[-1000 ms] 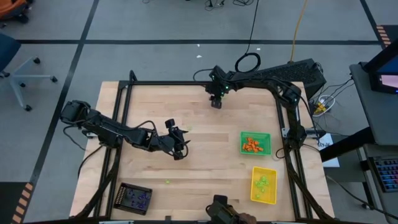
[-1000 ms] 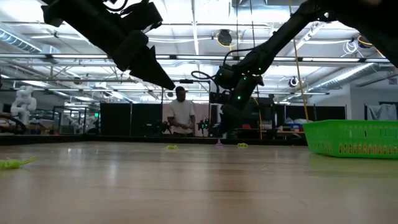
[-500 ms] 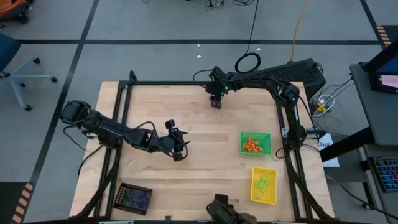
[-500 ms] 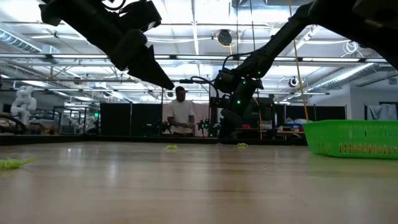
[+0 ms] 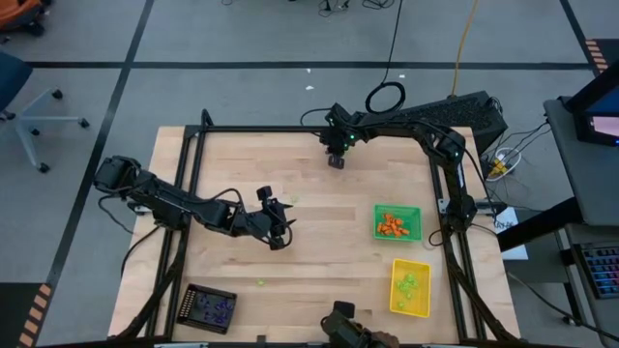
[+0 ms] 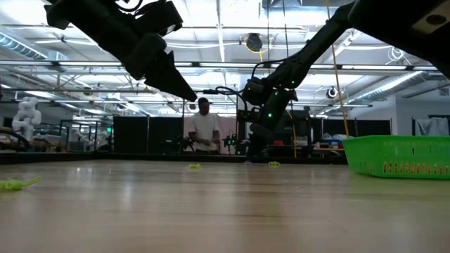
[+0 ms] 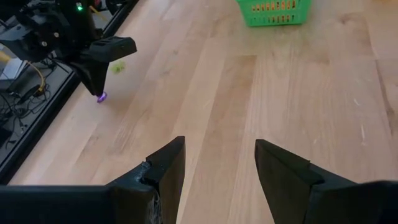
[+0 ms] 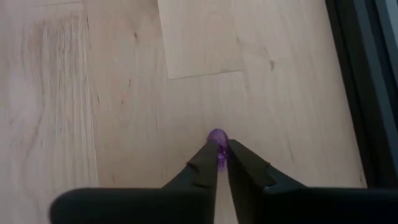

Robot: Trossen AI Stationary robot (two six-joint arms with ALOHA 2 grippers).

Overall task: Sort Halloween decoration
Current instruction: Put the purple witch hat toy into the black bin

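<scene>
Halloween decoration: a purple trinket sits near the table's far edge, with my right gripper shut on it. Loose lime green trinkets lie on the wood, one beside that gripper and one toward the near edge. My left gripper hangs open above the bare middle of the table, left of centre, with nothing between its fingers. My right gripper pinches the purple trinket between its two fingertips. The fingers slant down at it from the table's far side. The trinket's free end sticks out past the tips, and it sits at the table top.
A green tray with orange trinkets stands at the right. A yellow tray with green ones is nearer the front. A black tray with purple ones sits at the near left. A black frame runs along the far edge. A person stands far behind the table.
In the low view the purple trinket showed on the table just beside my right gripper's fingers a second ago. Those fingers now stand over it and hide it there. My left arm has kept still.
</scene>
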